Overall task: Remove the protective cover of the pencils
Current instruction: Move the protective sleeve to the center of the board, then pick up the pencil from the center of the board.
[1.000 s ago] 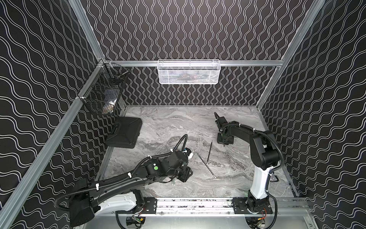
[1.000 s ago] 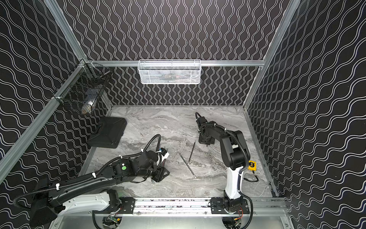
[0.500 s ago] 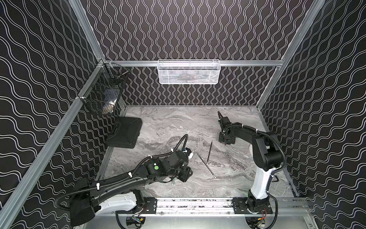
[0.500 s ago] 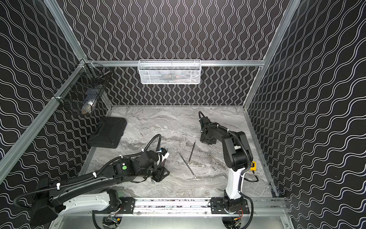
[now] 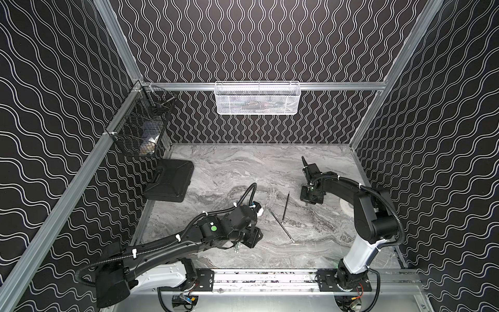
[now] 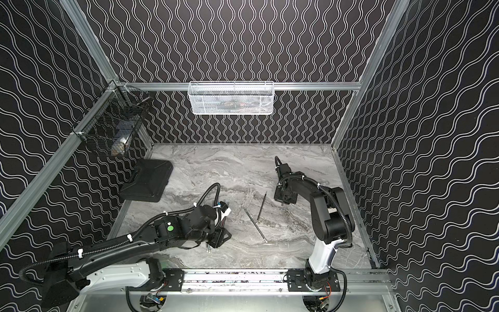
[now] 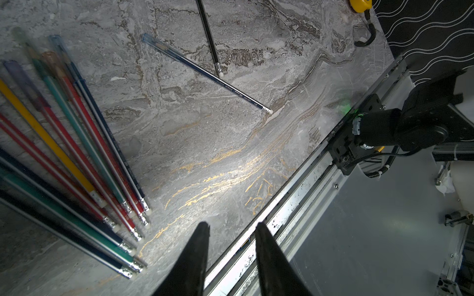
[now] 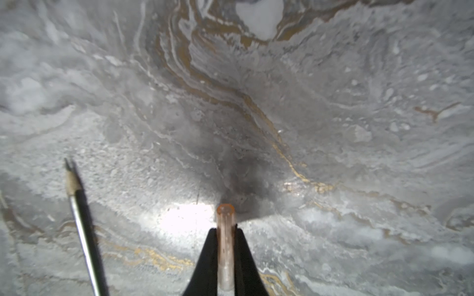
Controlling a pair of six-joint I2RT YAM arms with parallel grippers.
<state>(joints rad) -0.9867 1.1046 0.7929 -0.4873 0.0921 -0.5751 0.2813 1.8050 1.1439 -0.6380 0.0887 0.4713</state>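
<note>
In the right wrist view my right gripper [image 8: 225, 228] is shut on a clear, orange-tinted protective cover [image 8: 225, 243] that pokes out past the fingertips, just above the marble table. Beside it lies a black pencil [image 8: 83, 230] with a bare sharpened tip. In both top views this gripper [image 5: 310, 198] [image 6: 285, 197] points down, right of two loose pencils. One is the black pencil [image 5: 285, 206], the other a dark blue pencil [image 7: 205, 74] with a clear cover on its tip. A fanned bundle of coloured pencils [image 7: 77, 153] lies beside my left gripper [image 7: 230, 225], which is open and empty.
A black case [image 5: 170, 179] lies at the table's left rear. A white mesh basket [image 5: 258, 98] hangs on the back wall and a black wire basket [image 5: 143, 127] on the left rail. The metal front rail [image 5: 270, 278] runs under the left fingertips.
My right gripper has shifted slightly to the right, away from the black pencil, still holding the cover. The left arm and the pencils have not moved.
</note>
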